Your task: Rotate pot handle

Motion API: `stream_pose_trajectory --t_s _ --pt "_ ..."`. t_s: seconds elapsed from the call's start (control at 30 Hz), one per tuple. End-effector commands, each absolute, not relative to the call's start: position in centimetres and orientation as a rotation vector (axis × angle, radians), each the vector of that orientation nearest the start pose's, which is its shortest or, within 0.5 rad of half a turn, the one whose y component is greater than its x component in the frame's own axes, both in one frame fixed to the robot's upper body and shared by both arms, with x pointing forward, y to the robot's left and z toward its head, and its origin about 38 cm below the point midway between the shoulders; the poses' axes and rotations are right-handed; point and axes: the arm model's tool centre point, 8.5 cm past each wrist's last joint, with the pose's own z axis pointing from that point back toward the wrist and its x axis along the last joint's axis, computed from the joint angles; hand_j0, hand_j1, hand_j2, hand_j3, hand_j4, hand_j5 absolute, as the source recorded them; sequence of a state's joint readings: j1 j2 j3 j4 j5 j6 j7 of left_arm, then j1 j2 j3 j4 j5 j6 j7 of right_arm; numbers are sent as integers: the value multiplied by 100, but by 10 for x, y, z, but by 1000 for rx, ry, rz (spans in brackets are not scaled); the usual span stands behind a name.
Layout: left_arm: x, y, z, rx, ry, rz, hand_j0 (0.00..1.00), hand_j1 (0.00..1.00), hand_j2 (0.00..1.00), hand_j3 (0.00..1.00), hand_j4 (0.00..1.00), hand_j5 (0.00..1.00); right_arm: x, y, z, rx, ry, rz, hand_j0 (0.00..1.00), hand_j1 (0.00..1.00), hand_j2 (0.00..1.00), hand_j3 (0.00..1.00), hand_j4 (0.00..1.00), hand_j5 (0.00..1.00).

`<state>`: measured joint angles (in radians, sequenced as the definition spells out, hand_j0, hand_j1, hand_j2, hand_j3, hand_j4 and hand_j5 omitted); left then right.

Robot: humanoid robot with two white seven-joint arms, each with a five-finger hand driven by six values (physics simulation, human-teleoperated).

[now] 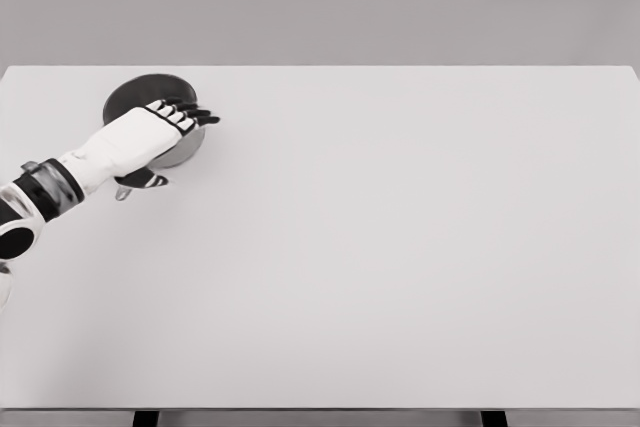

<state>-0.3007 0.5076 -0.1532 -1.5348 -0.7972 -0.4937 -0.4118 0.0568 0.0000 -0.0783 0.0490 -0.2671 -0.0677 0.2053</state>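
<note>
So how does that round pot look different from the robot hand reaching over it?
The pot is dark grey, round and metallic, while the left hand is white with black fingers. The pot sits flat on the white table in its far left corner; the hand lies above it, stretched out across its near-right rim. The pot is partly hidden, while the hand shows fully. Both are over the same corner of the table.

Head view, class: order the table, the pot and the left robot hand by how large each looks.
1. Table, by far the largest.
2. Pot and left robot hand: look alike in size; the hand covers part of the pot and is nearer the camera, so unranked.
</note>
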Motion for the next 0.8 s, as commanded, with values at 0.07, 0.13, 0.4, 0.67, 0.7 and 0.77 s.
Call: stream_pose_trajectory --t_s 0.07,0.13,0.4,0.67,0.7,0.77 --pt "422 298 168 726 -1462 -1747 100 100 100 100 100 100 -42 -256 -259 91 -12 -346 100 100 100 100 100 100" --pt "422 300 168 740 -1449 -1757 100 100 100 100 100 100 -42 -256 -259 91 -14 -346 100 100 100 100 100 100" --pt "423 305 171 757 -1442 -1749 100 100 100 100 100 100 -42 -256 -259 91 -14 -346 100 100 100 100 100 100" --pt "423 317 177 792 -1433 -1724 100 100 100 100 100 100 -42 -256 -259 91 -12 -346 100 100 100 100 100 100" --pt "424 318 177 799 -1428 -1725 100 100 100 100 100 100 -42 -256 -259 91 -12 -346 100 100 100 100 100 100" --pt "424 319 177 800 -1426 -1726 100 100 100 100 100 100 -42 -256 -259 91 -14 -346 100 100 100 100 100 100"
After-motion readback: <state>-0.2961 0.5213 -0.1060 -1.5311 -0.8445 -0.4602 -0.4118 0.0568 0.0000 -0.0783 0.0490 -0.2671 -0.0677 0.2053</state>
